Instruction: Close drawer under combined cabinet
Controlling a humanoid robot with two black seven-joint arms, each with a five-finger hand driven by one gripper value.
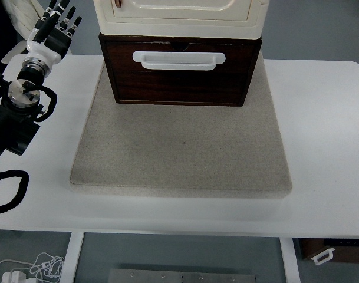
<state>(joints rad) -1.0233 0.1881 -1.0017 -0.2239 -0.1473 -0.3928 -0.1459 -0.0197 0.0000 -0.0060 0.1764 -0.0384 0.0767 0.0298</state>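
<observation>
At twelve o'clock the dark brown wooden drawer (pixel 180 73) with its white handle (pixel 178 60) sits shut under the cream cabinet (pixel 180 15). The left hand (pixel 56 26), fingers spread and empty, is moving at ten o'clock; I'd press flat, centred on the front.

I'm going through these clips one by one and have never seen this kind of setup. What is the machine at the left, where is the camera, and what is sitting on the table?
This is one camera looking steeply down from the robot's own side. The black-and-white jointed thing at the upper left is the robot's left hand, fingers spread, holding nothing; its arm enters from the left edge. No right arm shows. On the white table lies a grey mat. At its far end stands a cream cabinet with a dark wooden drawer beneath it, fitted with a white handle. The drawer front sits flush in its frame. Nothing is touching it.
</observation>
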